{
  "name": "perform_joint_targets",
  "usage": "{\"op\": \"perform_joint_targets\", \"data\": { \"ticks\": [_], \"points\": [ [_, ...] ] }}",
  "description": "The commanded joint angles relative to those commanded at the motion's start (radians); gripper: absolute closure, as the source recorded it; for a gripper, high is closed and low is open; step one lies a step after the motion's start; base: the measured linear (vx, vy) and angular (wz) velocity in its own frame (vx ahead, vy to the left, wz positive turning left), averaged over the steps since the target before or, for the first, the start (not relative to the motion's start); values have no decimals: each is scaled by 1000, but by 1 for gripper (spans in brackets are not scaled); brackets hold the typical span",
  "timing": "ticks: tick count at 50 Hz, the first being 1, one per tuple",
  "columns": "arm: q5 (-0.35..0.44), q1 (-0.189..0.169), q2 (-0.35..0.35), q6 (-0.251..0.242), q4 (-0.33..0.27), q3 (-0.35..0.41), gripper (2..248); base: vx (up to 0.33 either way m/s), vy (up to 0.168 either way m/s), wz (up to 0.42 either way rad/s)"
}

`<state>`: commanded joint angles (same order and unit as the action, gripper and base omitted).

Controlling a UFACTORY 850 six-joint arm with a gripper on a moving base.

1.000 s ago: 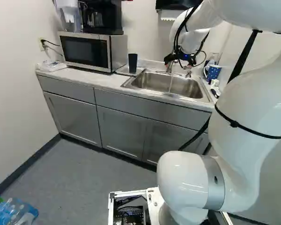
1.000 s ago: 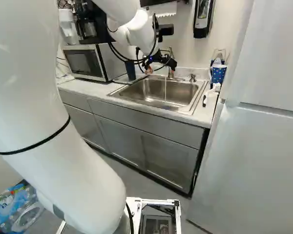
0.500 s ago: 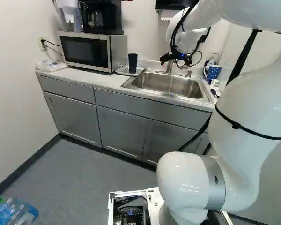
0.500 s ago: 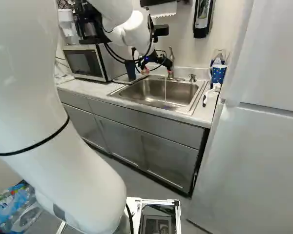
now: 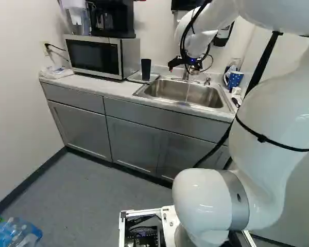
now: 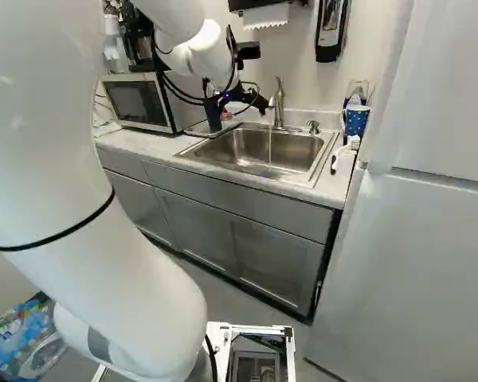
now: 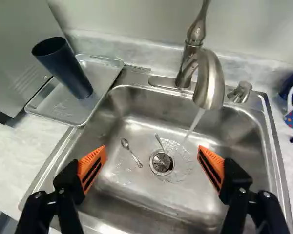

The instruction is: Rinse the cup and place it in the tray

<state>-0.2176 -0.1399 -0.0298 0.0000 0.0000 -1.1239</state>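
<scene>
Steel sink below, tap running; my gripper above it, fingers wide apart, empty. Cup upright in tray, beside sink toward microwave; any reach goes that way.

Here we are in a corner with plain pale walls, and down below runs a grey floor, edged by a dark skirting. Along the back stands a light-topped counter over grey cupboards, a microwave sitting on it! Across to the right of the right base view, a tall white fridge rises beside it, softly lit, with a dark-framed dispenser up on the wall.
</scene>
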Motion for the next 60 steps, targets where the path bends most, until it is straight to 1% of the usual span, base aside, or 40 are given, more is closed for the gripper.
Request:
{"op": "perform_joint_targets", "data": {
  "ticks": [8,26,45,60],
  "points": [
    [14,25,-16,0,0,-17,3,0,0,0],
    [72,74,-72,0,0,-75,3,0,0,0],
    [124,120,-160,0,0,-137,3,0,0,0],
    [180,157,-227,0,0,-179,3,0,0,0]
  ]
}}
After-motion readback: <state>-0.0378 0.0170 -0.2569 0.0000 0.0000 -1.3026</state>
